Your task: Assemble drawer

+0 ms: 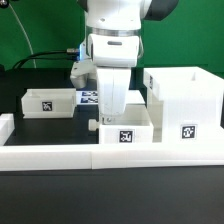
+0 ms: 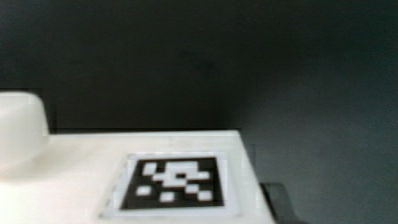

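Note:
The drawer lies in three white parts. One shallow tray (image 1: 126, 128) with a tag on its front stands in the middle. A second tray (image 1: 50, 102) lies at the exterior view's left. The tall open box housing (image 1: 186, 100) stands at the right. My gripper (image 1: 108, 117) reaches down onto the left part of the middle tray, and its fingertips are hidden by the tray wall. In the wrist view a white face with a tag (image 2: 175, 183) fills the near part. Only one dark finger (image 2: 278, 198) shows beside it, so the jaws' state is unclear.
The low white border wall (image 1: 70, 155) runs along the front. The marker board (image 1: 88, 97) lies flat behind the arm. A green backdrop and cables are at the back. A rounded white piece (image 2: 18, 140) shows in the wrist view over the dark table (image 2: 267, 70).

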You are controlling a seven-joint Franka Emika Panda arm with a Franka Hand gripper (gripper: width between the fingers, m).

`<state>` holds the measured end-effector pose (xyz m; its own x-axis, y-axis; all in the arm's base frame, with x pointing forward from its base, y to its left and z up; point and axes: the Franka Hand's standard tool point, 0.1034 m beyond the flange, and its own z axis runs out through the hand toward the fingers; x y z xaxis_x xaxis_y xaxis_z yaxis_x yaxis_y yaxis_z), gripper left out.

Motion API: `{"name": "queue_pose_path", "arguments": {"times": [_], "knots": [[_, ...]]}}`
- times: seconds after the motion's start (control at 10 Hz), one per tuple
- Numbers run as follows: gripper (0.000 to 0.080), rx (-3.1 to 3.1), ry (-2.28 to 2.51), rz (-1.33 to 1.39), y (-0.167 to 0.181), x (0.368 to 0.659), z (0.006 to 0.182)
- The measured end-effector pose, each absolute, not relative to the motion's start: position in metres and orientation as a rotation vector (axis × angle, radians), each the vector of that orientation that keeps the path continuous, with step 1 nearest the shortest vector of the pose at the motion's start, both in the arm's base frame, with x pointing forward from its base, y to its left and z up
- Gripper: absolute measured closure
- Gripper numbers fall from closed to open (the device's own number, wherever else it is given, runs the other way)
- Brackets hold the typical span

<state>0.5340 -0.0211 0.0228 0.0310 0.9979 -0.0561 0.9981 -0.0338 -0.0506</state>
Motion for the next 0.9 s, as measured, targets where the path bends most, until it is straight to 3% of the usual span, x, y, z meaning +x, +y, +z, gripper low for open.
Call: {"name": "queue_pose_path", "arguments": {"times": [0.9], "knots": [[0.0757, 2.213, 2.149, -0.011, -0.0181, 0.5359, 0.0191]]}}
